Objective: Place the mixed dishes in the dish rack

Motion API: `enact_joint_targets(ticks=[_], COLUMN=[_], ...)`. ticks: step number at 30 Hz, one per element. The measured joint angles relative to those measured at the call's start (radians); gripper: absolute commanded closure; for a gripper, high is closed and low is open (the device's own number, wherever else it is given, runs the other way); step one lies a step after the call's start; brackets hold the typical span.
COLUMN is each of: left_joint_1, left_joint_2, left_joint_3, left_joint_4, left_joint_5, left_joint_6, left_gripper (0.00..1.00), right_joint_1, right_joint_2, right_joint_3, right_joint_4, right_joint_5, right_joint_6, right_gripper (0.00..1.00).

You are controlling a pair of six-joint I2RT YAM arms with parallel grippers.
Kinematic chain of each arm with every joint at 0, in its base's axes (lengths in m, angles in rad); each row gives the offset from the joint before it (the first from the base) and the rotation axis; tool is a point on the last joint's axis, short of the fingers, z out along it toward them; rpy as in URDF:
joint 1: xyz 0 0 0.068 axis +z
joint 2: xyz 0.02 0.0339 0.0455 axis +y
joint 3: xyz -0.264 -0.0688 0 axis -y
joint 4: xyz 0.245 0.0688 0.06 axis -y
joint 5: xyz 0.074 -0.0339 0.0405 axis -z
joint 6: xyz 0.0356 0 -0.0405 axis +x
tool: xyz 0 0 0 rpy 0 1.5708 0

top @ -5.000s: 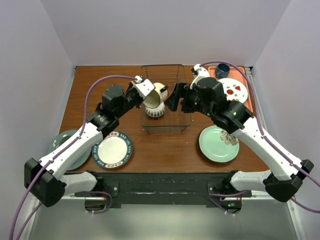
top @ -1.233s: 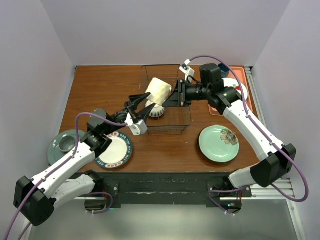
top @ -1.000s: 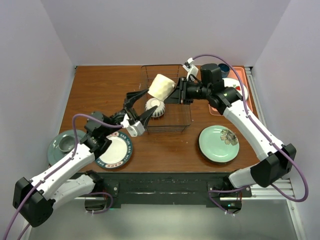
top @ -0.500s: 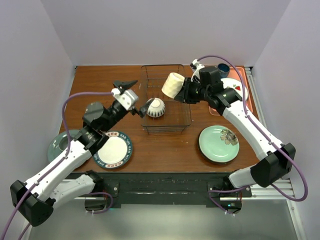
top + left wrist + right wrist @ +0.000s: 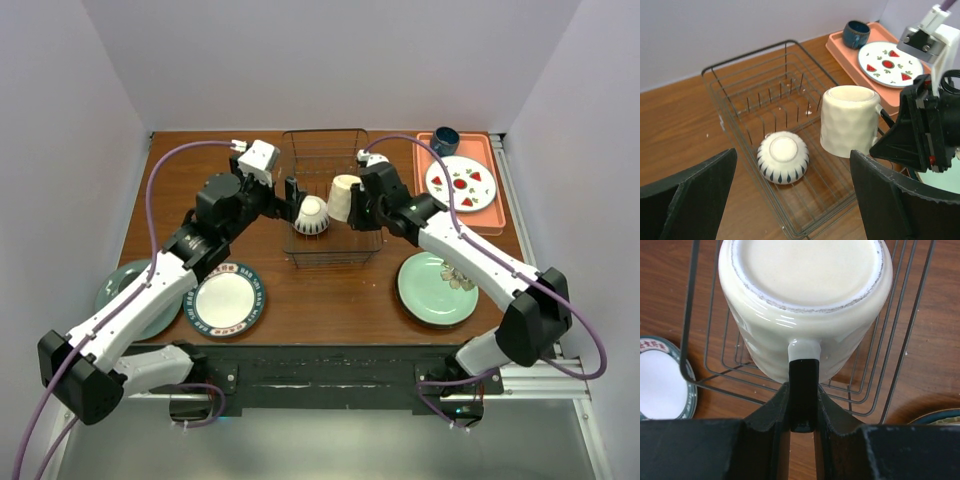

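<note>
The dark wire dish rack [image 5: 372,236] stands mid-table. A striped bowl [image 5: 311,214] lies upside down on its floor. My right gripper [image 5: 364,204] is shut on the dark handle [image 5: 803,385] of the cream mug [image 5: 344,197], which hangs base-up above the rack floor, right of the bowl. The left gripper [image 5: 289,192] stands wide open at the rack's left side, holding nothing. In the left wrist view the bowl [image 5: 783,157] and the mug [image 5: 850,120] show beyond its spread fingers [image 5: 695,200]. A blue-rimmed white plate [image 5: 225,300] and a pale green flowered plate [image 5: 437,287] lie on the table.
A second green plate [image 5: 118,310] with a small dish on it sits at the front left. An orange tray [image 5: 495,215] at the back right carries a strawberry-patterned plate [image 5: 459,182] and a blue cup [image 5: 445,140]. Purple walls enclose the table.
My left gripper opened fully and turned at the rack's left side. The right gripper lowered the mug toward the rack floor beside the bowl.
</note>
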Motion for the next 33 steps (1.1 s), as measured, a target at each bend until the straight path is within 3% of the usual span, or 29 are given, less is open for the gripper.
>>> enact_joint_targets(ticks=[9, 21, 33], left_joint_1=[0.029, 0.034, 0.045], left_joint_2=[0.096, 0.111, 0.134], left_joint_3=[0.063, 0.064, 0.064], left_joint_4=[-0.085, -0.099, -0.094], left_joint_5=[0.019, 0.036, 0.036], left_joint_6=[-0.111, -0.119, -0.119], left_gripper=[0.00, 0.00, 0.00], right_joint_1=[0.033, 0.043, 0.061], right_joint_2=[0.107, 0.191, 0.197], right_joint_3=[-0.012, -0.048, -0.153], right_joint_4=[0.045, 0.071, 0.267], right_joint_5=[0.111, 0.194, 0.247], right_joint_6=[0.002, -0.015, -0.076], right_gripper=[1.00, 1.00, 1.00])
